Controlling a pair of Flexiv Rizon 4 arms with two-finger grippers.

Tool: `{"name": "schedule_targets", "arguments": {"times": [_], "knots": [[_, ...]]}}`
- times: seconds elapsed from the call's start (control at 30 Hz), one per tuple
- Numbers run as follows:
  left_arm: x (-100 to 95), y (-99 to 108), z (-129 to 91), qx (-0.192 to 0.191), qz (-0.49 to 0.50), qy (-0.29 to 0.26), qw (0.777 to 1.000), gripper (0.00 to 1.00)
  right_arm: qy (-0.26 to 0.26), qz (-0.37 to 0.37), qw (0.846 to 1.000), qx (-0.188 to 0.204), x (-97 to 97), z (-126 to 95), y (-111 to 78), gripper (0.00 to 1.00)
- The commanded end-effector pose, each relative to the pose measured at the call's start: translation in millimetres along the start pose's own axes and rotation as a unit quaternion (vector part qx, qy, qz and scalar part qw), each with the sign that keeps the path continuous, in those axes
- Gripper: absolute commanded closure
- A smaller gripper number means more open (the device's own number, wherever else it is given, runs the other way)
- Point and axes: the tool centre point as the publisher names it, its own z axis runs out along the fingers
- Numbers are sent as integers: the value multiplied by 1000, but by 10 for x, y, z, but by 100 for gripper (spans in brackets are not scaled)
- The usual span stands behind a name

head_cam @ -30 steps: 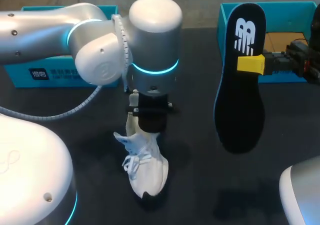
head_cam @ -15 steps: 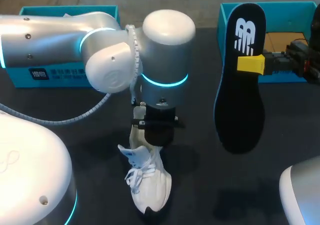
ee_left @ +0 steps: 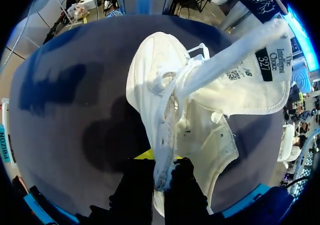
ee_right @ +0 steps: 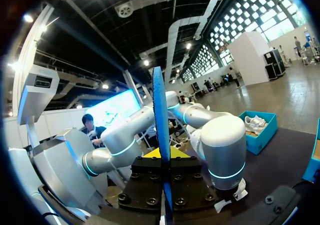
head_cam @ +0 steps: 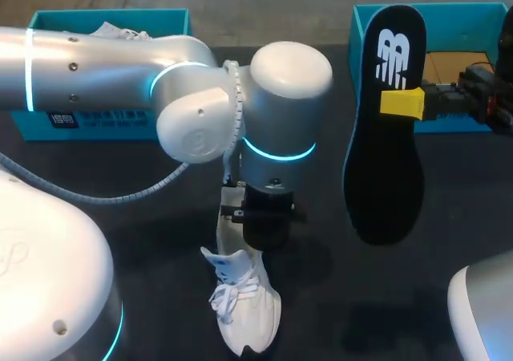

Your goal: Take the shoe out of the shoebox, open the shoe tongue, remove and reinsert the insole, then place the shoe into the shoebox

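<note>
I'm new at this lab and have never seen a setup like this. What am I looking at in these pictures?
This is a robot with two arms working at a dark table. One picture looks down from above and behind it. The two round ones come from a camera on each wrist. The left arm comes in from the left, and its wrist picture shows the left pincer shut on the edge of a white shoe, low at the table. The right pincer holds a black insole up in the air, and its own wrist picture sees that insole edge-on. At the back stand two teal boxes: the left box has another white shoe in it, and the right box sits behind the insole.
</note>
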Motion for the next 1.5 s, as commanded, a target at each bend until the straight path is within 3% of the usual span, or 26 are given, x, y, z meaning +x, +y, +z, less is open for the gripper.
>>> {"name": "schedule_targets", "arguments": {"times": [0.03,0.07,0.1,0.13,0.17,0.2,0.23,0.43,0.63,0.8,0.87,0.97,1.2,1.27,1.5], "knots": [[-58,14,25,-1,-3,3,1000,100,-1,1,1000,2,4,43,29,100],[-59,18,29,-3,-5,2,1000,100,-1,1,1000,2,4,43,29,100],[-59,21,33,-4,-6,1,1000,87,-1,1,1000,2,4,43,29,100],[-61,26,36,-5,-8,1,1000,66,-1,1,1000,2,4,43,29,100],[-63,32,39,-6,-10,-1,1000,54,-1,1,1000,2,4,43,29,100],[-65,37,40,-7,-13,-2,1000,22,-1,1,1000,2,4,43,29,100],[-66,45,36,-7,-16,-5,1000,1,-1,1,1000,2,4,43,29,100],[-15,130,-209,-12,-35,-53,998,0,-1,1,1000,2,4,43,29,100],[131,292,-650,-16,-59,-161,985,0,-1,1,1000,2,4,43,29,100],[293,434,-989,0,-91,-311,946,0,-1,1,1000,2,4,43,29,100],[367,471,-1098,27,-83,-358,930,0,-1,1,1000,2,4,43,29,100],[454,491,-1221,36,-82,-422,902,0,-1,1,1000,2,4,43,29,100],[647,497,-1464,46,-68,-536,840,0,-1,1,1000,2,4,43,29,100],[649,483,-1520,14,-82,-571,816,0,-1,1,1000,2,4,43,29,100],[649,483,-1520,14,-82,-571,816,0,-1,1,1000,2,4,43,29,100]]}}
